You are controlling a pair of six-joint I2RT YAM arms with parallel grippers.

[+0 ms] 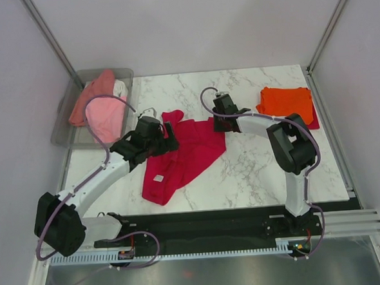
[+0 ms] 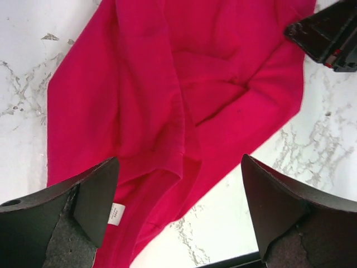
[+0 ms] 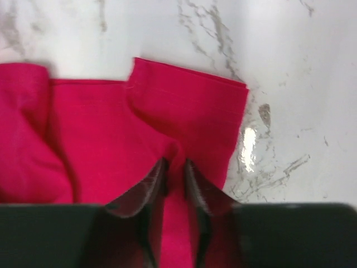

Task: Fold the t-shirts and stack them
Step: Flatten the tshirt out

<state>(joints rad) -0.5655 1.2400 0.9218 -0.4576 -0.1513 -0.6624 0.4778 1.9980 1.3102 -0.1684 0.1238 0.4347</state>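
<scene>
The crimson t-shirt (image 1: 189,149) lies spread and rumpled on the middle of the marble table (image 1: 256,171), running from mid-table down toward the near edge, left of centre. One sleeve points at the far edge. A white label (image 2: 115,213) shows at its near left end.

The left gripper (image 2: 178,167) hangs over the shirt's left side with its fingers (image 2: 95,195) spread as wide as they go. It holds nothing, and the cloth lies flat between them. The right gripper (image 3: 174,170) is down on the shirt's far right part, by the folded hem. Its fingers (image 3: 148,190) are drawn nearly together, with a raised ridge of crimson cloth pinched between them. In the left wrist view the right gripper's dark body stands just off the shirt's edge, so the two grippers are close to each other over the same garment.

The orange t-shirt (image 1: 285,102) lies folded flat near the far right corner, well apart from the crimson one. A strip of red shows under its right edge.

At the far left corner a clear grey bin (image 1: 65,124) sits partly past the table's left edge. It holds a salmon t-shirt (image 1: 92,97), a light pink t-shirt (image 1: 108,116) and a bit of a white t-shirt (image 1: 119,88). The left arm's purple cable (image 1: 96,109) arches across the bin, just beside that arm's wrist.
</scene>
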